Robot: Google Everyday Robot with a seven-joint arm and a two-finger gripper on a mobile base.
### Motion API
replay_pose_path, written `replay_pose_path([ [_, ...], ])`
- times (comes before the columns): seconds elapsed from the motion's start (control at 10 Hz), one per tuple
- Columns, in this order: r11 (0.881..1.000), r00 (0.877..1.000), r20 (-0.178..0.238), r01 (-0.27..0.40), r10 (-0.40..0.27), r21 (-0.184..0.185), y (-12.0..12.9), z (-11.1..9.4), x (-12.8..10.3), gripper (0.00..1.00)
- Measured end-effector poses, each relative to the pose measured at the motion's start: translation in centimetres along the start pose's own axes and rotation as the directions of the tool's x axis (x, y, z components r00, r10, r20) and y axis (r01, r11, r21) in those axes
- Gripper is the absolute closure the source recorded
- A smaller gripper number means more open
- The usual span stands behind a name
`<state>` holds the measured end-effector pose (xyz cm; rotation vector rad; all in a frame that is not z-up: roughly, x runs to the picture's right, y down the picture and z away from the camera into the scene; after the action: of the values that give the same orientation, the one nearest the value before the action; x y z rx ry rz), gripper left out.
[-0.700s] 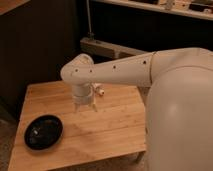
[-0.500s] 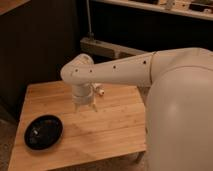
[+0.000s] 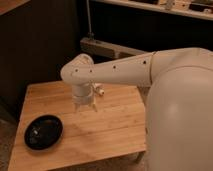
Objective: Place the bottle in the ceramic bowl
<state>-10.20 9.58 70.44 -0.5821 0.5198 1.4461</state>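
Observation:
The small white bottle lies on the wooden table near its back edge, cap pointing right. It is partly hidden behind my gripper. The gripper points straight down, just in front of and to the left of the bottle, well above the tabletop. Its two fingers stand apart with nothing between them. The black ceramic bowl sits on the table's front left corner, well to the left of and nearer than the gripper. Nothing shows inside it.
My white arm reaches in from the right, and my large white body fills the view just right of the table. A dark wall and a metal shelf frame stand behind the table.

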Motion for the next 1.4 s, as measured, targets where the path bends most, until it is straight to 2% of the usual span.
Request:
replay_pose_path([
  [1.2, 1.000, 1.000, 0.000, 0.000, 0.000, 0.001, -0.02, 0.01, 0.01, 0.35],
  [1.3, 1.000, 1.000, 0.006, 0.004, -0.004, 0.005, -0.06, -0.06, -0.02, 0.35],
  [1.4, 1.000, 0.999, 0.030, 0.020, -0.021, 0.017, -0.20, -0.28, -0.29, 0.35],
])
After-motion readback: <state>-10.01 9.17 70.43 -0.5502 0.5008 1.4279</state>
